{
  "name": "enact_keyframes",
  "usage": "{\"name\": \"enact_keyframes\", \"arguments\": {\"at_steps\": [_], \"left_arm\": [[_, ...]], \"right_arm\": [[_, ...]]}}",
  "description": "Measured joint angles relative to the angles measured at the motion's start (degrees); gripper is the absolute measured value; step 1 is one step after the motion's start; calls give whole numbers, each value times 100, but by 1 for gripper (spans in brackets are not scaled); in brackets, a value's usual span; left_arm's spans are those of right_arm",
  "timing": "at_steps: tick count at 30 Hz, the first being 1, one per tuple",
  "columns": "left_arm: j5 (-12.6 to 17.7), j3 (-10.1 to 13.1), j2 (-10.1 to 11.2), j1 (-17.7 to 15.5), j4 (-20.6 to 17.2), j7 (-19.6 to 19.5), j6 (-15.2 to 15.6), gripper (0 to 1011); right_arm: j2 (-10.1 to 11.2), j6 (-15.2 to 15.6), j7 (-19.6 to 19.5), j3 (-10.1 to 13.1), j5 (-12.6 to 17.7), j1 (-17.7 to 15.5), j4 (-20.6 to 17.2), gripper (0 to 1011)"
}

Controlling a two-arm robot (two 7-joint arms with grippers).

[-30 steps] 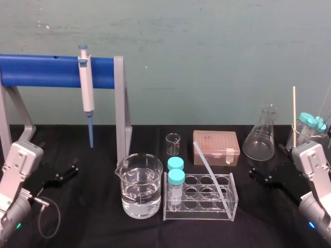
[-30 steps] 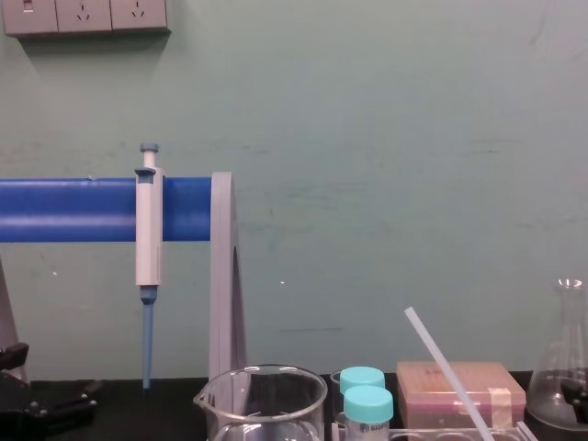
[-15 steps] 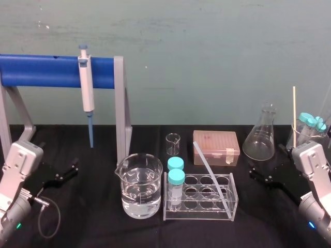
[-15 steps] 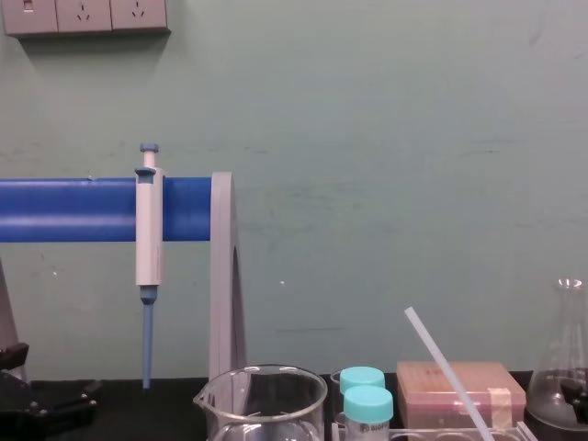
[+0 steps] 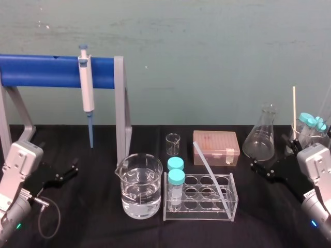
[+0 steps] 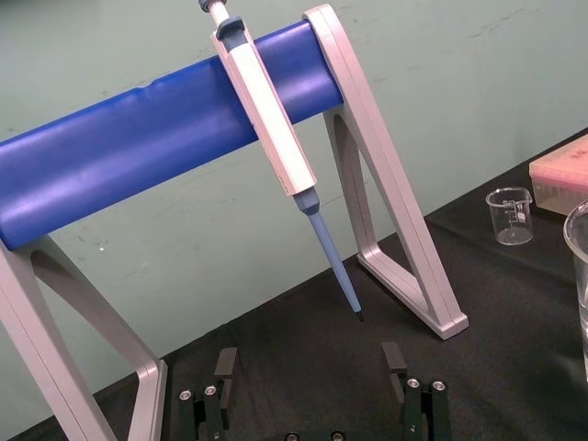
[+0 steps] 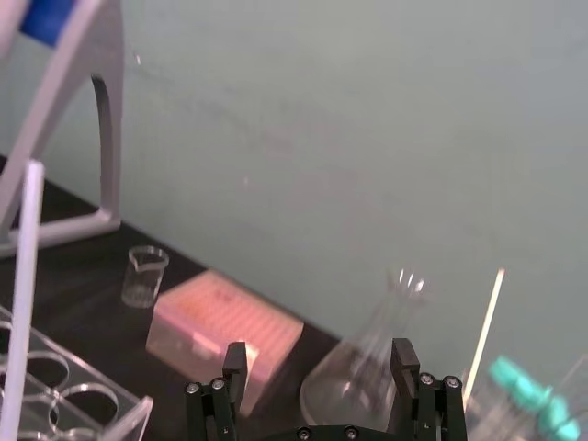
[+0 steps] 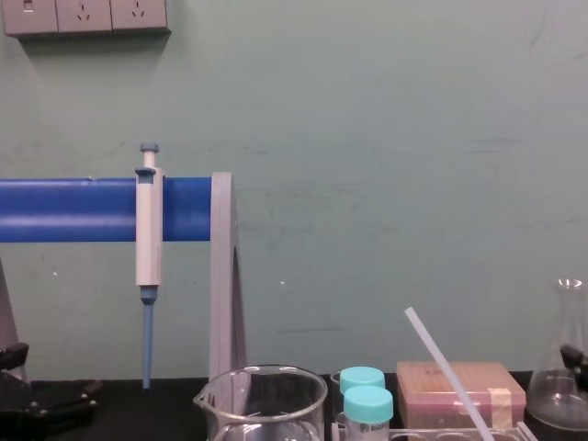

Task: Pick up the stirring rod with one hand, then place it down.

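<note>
rod (image 5: 208, 168) well left of r claw (image 5: 269, 153)

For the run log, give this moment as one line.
stirring rod: leaning in tube rack, untouched | left gripper: open, empty, far left | right gripper: open, empty, beside flask

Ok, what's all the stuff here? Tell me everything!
stirring rod: one, whitish, leaning in the rack
rack: one, clear, front middle
capped vials: two, teal caps, in the rack
big beaker: one, clear, watery, left of rack
small beaker: one, clear, behind rack
tip box: one, pink, behind rack
flask: one, clear, right
pipette: one, white and blue, hanging on stand
stand: one, blue bar, grey legs, left
stick: one, pale, far right
more vials: a few, teal caps, far right
table: one, black, underneath
left gripper: one, black, open, left
right gripper: one, black, open, by the flask
</note>
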Motion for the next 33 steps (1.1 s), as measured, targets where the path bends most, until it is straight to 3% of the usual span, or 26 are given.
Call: {"name": "enact_keyframes", "arguments": {"at_steps": [4, 8, 16, 23, 28, 33], "left_arm": [[0, 0, 0, 0, 0, 0, 0, 1000], [0, 0, 0, 0, 0, 0, 0, 1000], [0, 0, 0, 0, 0, 0, 0, 1000], [0, 0, 0, 0, 0, 0, 0, 1000], [0, 0, 0, 0, 0, 0, 0, 1000], [0, 0, 0, 0, 0, 0, 0, 1000]], "right_arm": [[-17, -404, -142, 37, -349, -51, -70, 1003], [-34, -627, -144, 31, -500, -47, -99, 1003], [-102, -1165, 452, -146, -582, 93, -116, 1003], [-161, -1455, 863, -260, -580, 193, -80, 1003], [-238, -1553, 1303, -327, -352, 323, 54, 1003], [-345, -1527, 1860, -356, 184, 479, 278, 1003]]}}
